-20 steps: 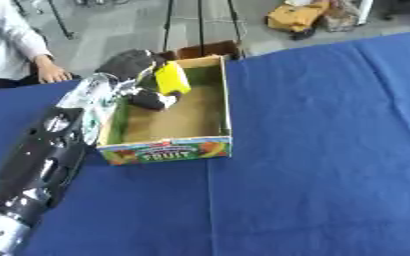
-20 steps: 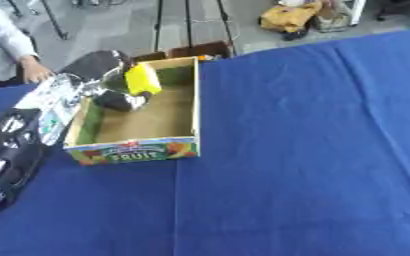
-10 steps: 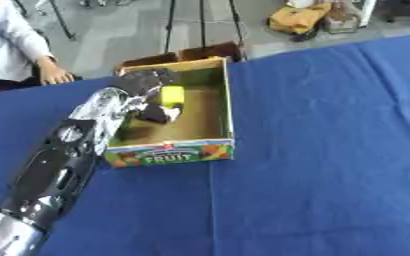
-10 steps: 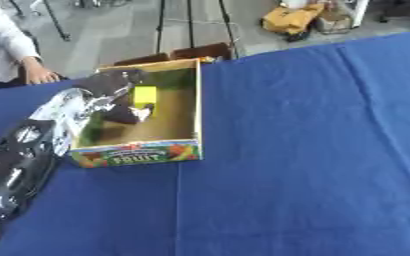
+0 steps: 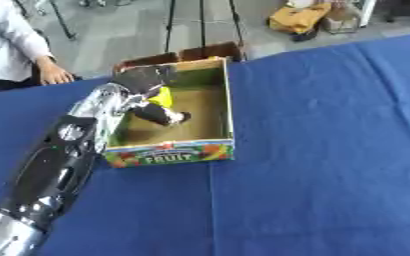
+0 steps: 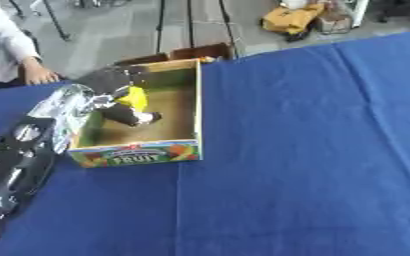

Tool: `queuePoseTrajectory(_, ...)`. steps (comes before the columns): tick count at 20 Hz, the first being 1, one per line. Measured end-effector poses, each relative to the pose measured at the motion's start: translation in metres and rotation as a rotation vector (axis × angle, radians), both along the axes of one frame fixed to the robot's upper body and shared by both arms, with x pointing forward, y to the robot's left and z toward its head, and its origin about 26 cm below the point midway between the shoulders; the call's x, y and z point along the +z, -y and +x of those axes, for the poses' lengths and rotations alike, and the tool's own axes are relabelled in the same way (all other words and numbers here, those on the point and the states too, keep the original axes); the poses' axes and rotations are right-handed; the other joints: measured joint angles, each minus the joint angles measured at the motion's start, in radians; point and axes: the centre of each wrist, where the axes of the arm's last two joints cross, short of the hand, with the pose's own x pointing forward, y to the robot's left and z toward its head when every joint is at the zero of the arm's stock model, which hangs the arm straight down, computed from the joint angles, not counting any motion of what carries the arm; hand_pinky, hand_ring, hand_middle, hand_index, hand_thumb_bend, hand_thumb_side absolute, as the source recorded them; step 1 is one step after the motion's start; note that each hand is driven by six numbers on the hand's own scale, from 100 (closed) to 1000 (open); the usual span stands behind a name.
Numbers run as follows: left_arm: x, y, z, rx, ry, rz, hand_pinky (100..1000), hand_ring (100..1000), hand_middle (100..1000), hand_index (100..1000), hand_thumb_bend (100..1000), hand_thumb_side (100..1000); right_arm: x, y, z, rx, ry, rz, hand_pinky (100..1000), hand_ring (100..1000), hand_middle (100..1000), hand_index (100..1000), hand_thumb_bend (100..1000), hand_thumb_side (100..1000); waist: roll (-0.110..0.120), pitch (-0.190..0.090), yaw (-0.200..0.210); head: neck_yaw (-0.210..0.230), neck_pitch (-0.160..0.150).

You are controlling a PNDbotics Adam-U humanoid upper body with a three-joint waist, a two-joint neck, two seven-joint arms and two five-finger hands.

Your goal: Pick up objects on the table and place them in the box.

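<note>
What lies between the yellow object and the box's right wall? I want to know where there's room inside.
In the left eye view, only bare box floor lies between the yellow object and the right wall of the box.

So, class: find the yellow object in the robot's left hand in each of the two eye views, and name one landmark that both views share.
Left eye view: the yellow object is upper left of centre, inside the box, in the left hand.
Right eye view: the yellow object sits further left, again inside the box near its left wall.
Shared landmark: the FRUIT label on the box's near wall.
</note>
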Motion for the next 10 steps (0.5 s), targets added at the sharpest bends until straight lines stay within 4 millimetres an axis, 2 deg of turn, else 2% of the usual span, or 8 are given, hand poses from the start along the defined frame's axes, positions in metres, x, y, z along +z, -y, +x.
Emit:
queuePoseTrajectory(3,0.031,0.003,-0.030,-0.069,0.202,-0.129,701,897,912,1000,296,798,-0.002,0.002,-0.001,-0.010,-0.005,0.009,700,775,663,806,269,1000,0.000,0.000,0.023,-0.022,0.003)
queuePoseTrajectory(6,0.055,0.000,-0.072,-0.165,0.363,-0.320,605,831,855,1000,240,734,-0.003,0.005,-0.002,-0.024,-0.009,0.019,699,774,665,806,250,1000,-0.001,-0.001,0.053,-0.053,0.017)
queuePoseTrajectory(8,0.058,-0.002,-0.097,-0.238,0.405,-0.482,576,814,839,1000,216,724,-0.004,0.006,-0.003,-0.033,-0.009,0.030,697,773,667,805,237,1000,-0.002,-0.001,0.072,-0.075,0.027)
queuePoseTrajectory(10,0.053,-0.004,-0.117,-0.315,0.405,-0.647,551,798,822,1000,165,755,-0.006,0.007,-0.003,-0.041,-0.008,0.043,695,771,670,804,221,1000,-0.013,-0.004,0.085,-0.094,0.035)
